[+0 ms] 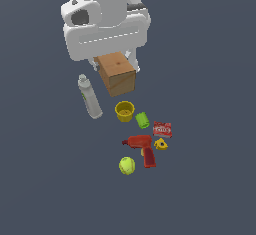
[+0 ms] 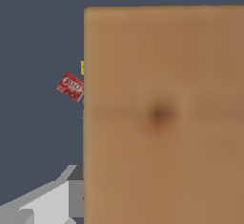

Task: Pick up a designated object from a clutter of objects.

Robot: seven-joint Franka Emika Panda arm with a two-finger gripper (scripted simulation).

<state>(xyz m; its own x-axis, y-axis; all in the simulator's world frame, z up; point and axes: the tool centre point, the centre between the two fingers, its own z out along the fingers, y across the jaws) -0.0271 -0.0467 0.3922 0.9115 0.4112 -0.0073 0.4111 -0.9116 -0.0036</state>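
Lift step: wooden block (image 1: 118, 72) sits betw. the fingers (image 1: 116, 59), grip prob. closed on it, can't tell for sure; next, raise clear of clutter.

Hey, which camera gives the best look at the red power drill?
The exterior view. The red power drill shows whole there, lying among the clutter between the yellow-green ball and the small yellow piece. In the wrist view the wooden block fills most of the picture and no drill is visible.
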